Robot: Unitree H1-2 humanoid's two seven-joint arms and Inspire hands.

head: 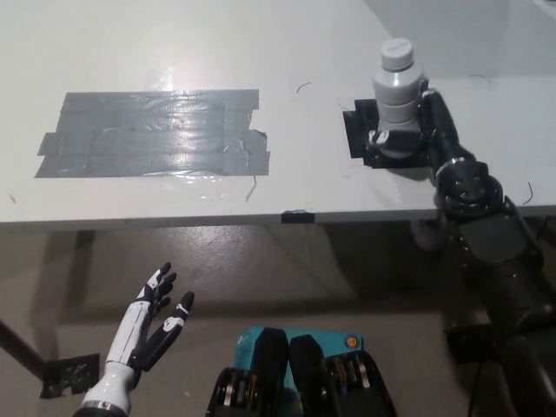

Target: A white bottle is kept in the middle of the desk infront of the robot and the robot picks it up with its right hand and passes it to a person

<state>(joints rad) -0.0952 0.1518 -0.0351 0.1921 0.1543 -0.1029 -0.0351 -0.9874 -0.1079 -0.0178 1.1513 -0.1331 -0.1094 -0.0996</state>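
- The white bottle (398, 102) is standing upright on a black tape square (358, 132) at roughly two o'clock on the surface (174, 52), well apart from the grey tape patch (152, 133) lying at about ten o'clock.
- The right hand (426, 122) is wrapping around the lower half of the bottle from the three o'clock side; dark fingers (379, 139) are showing across the body near its base, so the hand is judged to be clasping the bottle, not merely beside it.
- Whether the bottle's base is resting on the tape or sitting just clear of it cannot be told from this view.
- The left hand (154, 326) is hanging at about seven o'clock, below the surface edge, holding nothing, with its fingers spread.
- No person is showing in the picture.
- Step in hand, as judged: securing the grip before the lift.
- The hold is sitting low while the cap (397, 53) end is standing tall above it; a firm, even squeeze is advisable so the top does not tip.
- The lift is best made straight up, keeping the bottle vertical until it is clear of the surface.
- Only then is it advisable to carry the bottle towards the receiving person, slowly, with the cap end free for them to take.
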